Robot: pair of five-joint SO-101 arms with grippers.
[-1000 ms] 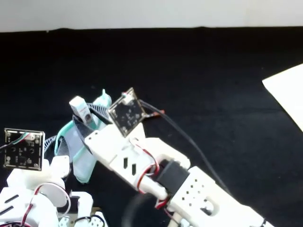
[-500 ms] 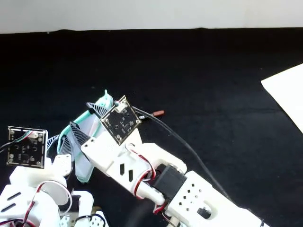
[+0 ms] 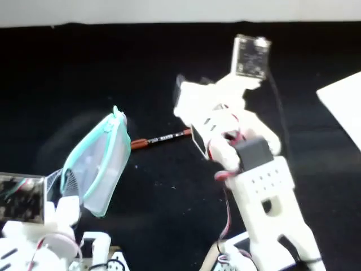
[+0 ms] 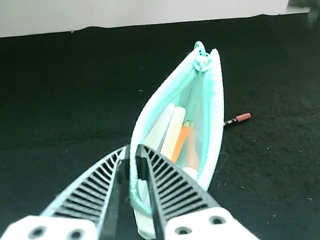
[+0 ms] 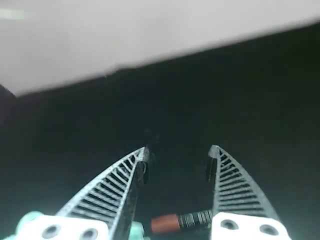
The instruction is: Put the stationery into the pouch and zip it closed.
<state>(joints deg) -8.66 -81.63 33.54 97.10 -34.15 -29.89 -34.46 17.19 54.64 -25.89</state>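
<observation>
One pen (image 3: 161, 139) lies loose on the black desk (image 3: 169, 56), so by my reading the filling is mostly done but not finished. The pouch (image 4: 185, 125) already holds several pieces, and the left wrist view shows a white stick, a pale one and an orange one lying lengthwise inside. What remains is that last pen and then the zip, which stands open along its whole length with the slider (image 4: 201, 61) parked at the far tip.

The pouch sits toward the desk's near left corner, propped on its edge with its mouth gaping. It is a slim mint-green case with see-through sides and a pale zipper band, pointed at the far end. The left pincer (image 4: 134, 150) is clamped on one lip of the opening at the near end, holding it up.

The pen, dark-bodied with a brownish-red cap, rests near the middle of the desk, its capped end just beside the pouch. The right pincer (image 5: 178, 150) hangs over it with its fingers spread apart and nothing between them.
</observation>
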